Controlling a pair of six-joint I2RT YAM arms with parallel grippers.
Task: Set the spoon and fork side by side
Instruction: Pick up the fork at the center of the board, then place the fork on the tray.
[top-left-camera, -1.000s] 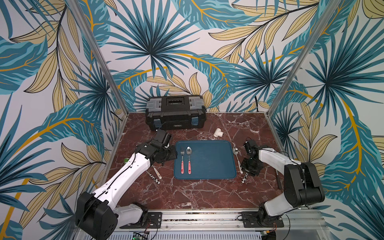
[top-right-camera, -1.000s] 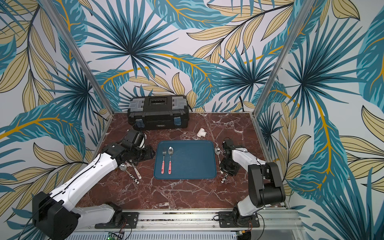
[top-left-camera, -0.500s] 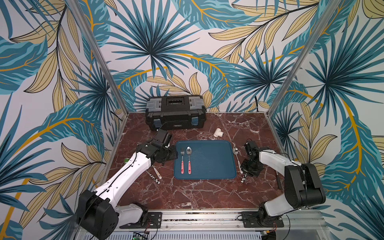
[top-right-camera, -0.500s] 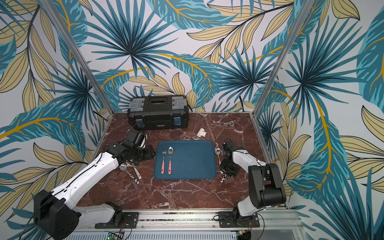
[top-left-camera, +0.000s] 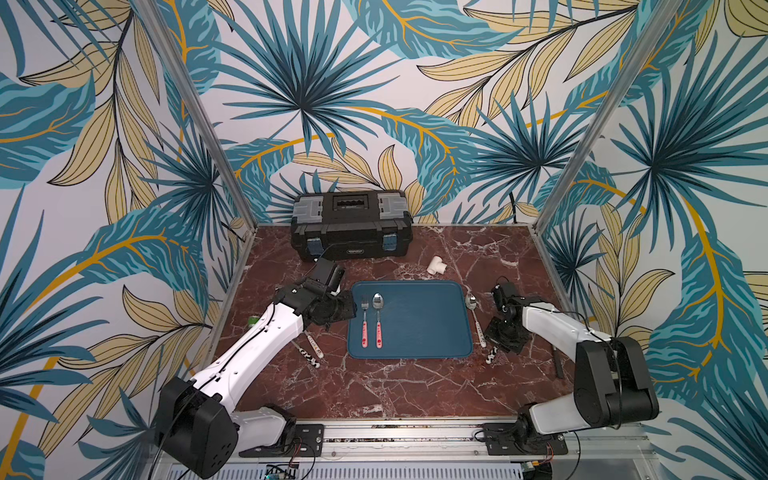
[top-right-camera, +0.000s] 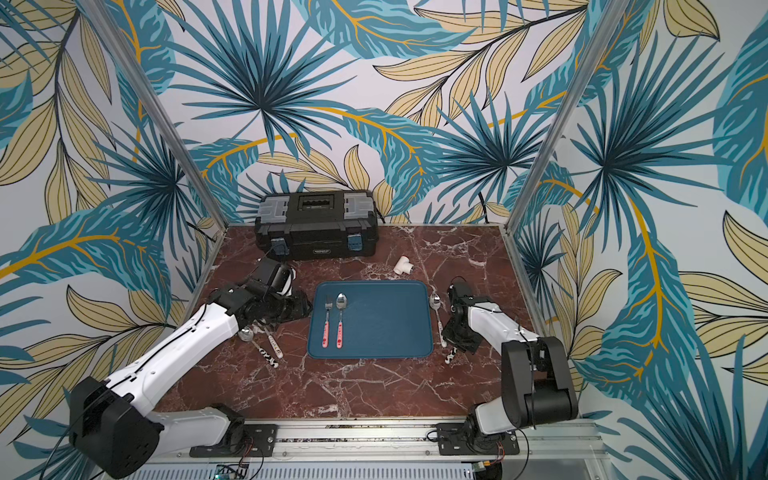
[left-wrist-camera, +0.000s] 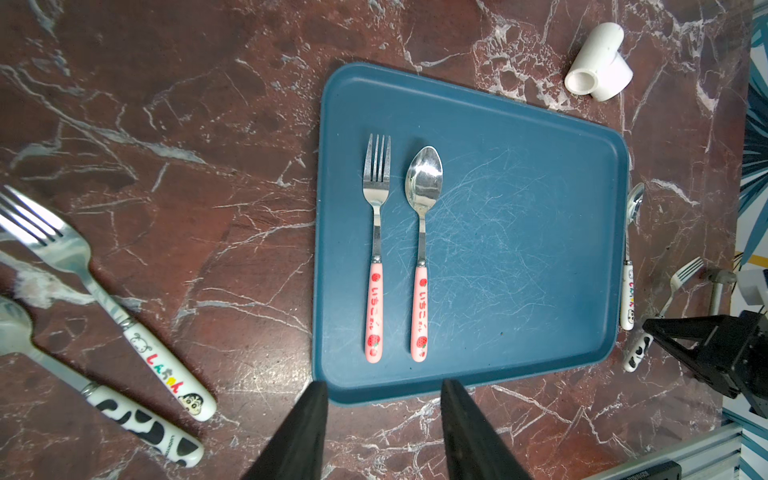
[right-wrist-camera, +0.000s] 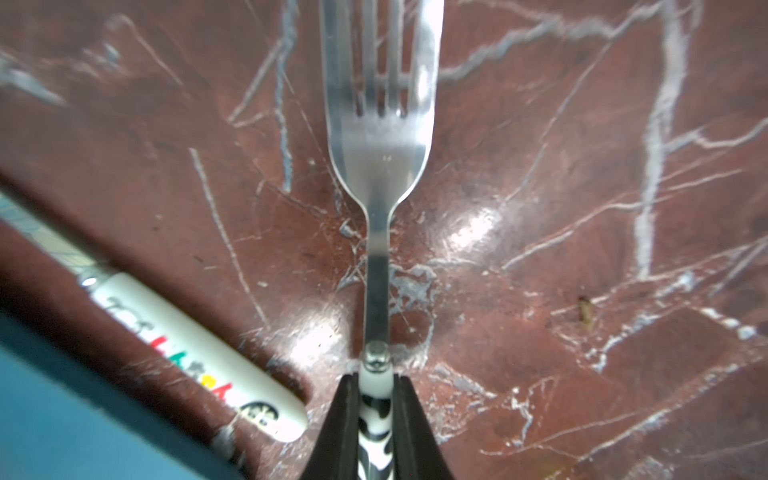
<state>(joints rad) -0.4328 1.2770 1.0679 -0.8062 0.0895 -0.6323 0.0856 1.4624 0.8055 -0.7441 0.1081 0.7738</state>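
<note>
Cow-print fork (right-wrist-camera: 376, 257) | clamped in right gripper (right-wrist-camera: 376, 409) jaws | on marble (right-wrist-camera: 582, 208)

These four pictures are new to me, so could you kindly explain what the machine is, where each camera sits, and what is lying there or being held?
It is a pair of white robot arms bolted to the near edge of a marble table. Both top views look down on everything from overhead; the other two pictures come from cameras on the arms' wrists.

On a blue tray a pink fork and pink spoon lie side by side. A black toolbox and a white pipe fitting sit further back, with spare cutlery on either side of the tray.

The right gripper has its jaws shut on a cow-patterned fork. The left gripper is open and holds nothing.
</note>
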